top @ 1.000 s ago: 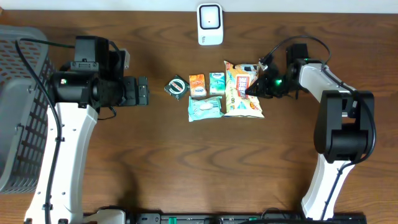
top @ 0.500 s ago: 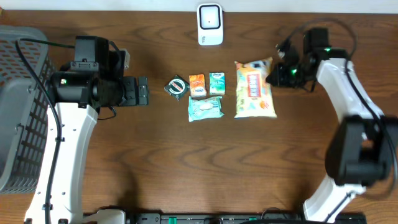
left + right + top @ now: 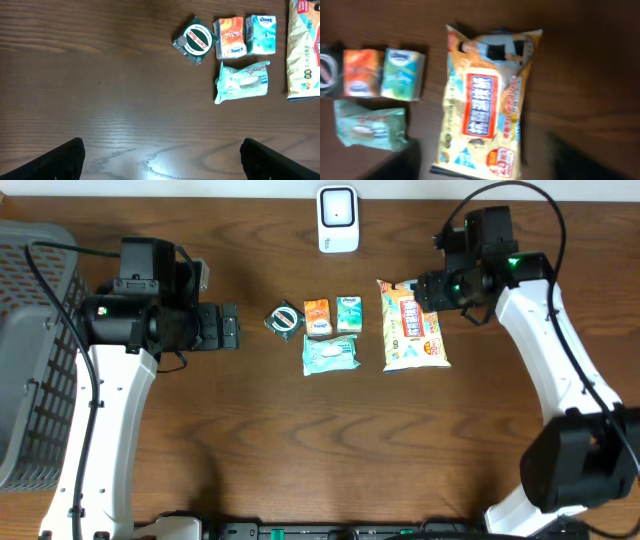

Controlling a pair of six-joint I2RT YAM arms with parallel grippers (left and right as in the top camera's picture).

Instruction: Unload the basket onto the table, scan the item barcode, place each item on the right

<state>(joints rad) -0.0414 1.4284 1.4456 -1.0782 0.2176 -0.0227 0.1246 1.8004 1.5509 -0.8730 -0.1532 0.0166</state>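
overhead: straight down, far | wrists: downward, nearer | all share yellow wipes pack (image 3: 412, 328) (image 3: 305, 50) (image 3: 490, 100)

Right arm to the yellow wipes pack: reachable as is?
Probably yes. The right fingers hang apart well above the top end of the yellow wipes pack, with nothing between. The tissue packs lie clear to one side.

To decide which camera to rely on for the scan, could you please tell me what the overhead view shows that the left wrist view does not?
Only overhead: the white scanner at the far edge, the grey basket, and the right claw over the yellow pack's top end. Only left wrist: no extra item, just readable lettering on the round tin. Both: that tin, the orange packet, teal packet, wipes pack, the yellow pack (cropped in the wrist view) and the open left claw.
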